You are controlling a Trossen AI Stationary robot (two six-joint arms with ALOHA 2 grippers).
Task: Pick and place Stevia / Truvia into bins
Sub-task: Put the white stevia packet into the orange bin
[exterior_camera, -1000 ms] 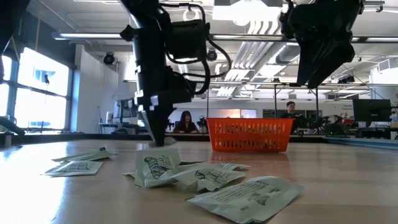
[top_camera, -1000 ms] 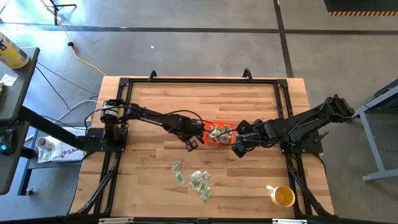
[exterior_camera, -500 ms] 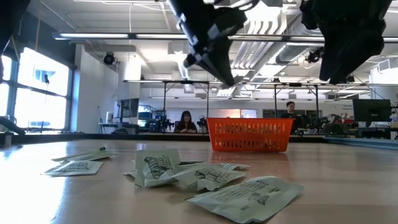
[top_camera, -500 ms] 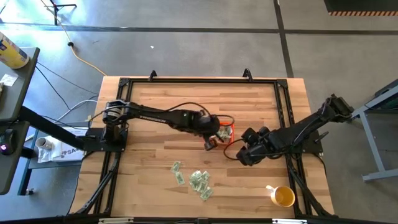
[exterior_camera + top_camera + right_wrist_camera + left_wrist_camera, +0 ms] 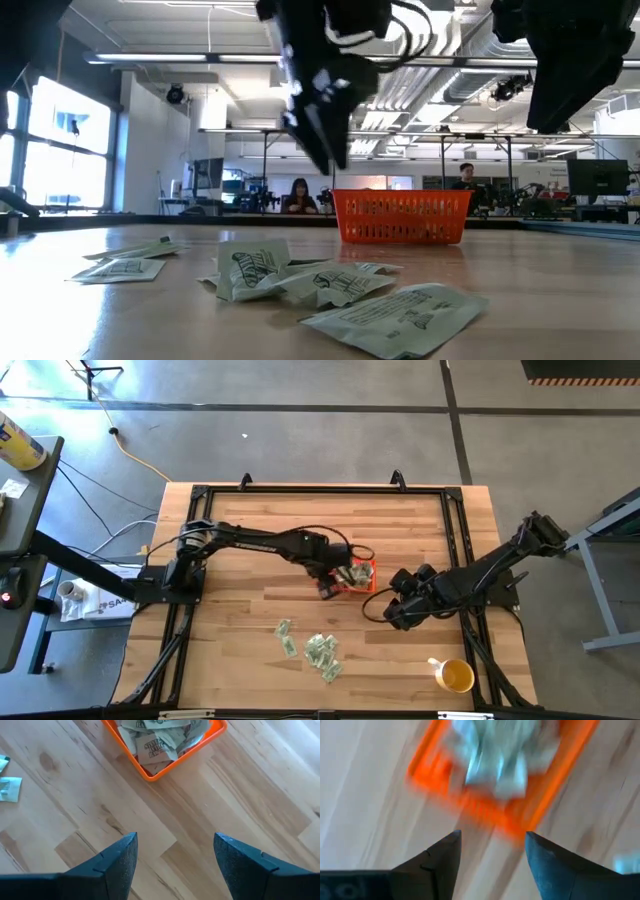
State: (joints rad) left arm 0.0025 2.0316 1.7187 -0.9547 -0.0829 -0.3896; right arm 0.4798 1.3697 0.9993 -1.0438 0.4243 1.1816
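Note:
The orange bin (image 5: pixel 370 564) stands at mid-table and holds a heap of pale green-and-white packets (image 5: pixel 156 742). More packets (image 5: pixel 318 650) lie flat and loose on the wood toward the near edge, and they fill the foreground of the low view (image 5: pixel 290 275). My left gripper (image 5: pixel 327 590) hovers open above the table at the bin's near-left corner, with nothing between its fingers (image 5: pixel 492 836). My right gripper (image 5: pixel 385 612) hangs open and bare to the near right of the bin (image 5: pixel 175 837).
A yellow cup (image 5: pixel 455 676) stands at the near right. A black frame rail (image 5: pixel 320 488) runs around the tabletop. Bare wood lies between the bin and the loose packets. Two packets lie left of my right gripper's view. People sit in the room behind (image 5: pixel 298 195).
My left gripper has risen from the table left of the bin and gone right to the bin's near side, then drawn back slightly left. My right gripper has pulled away from the bin's right side toward the near edge.

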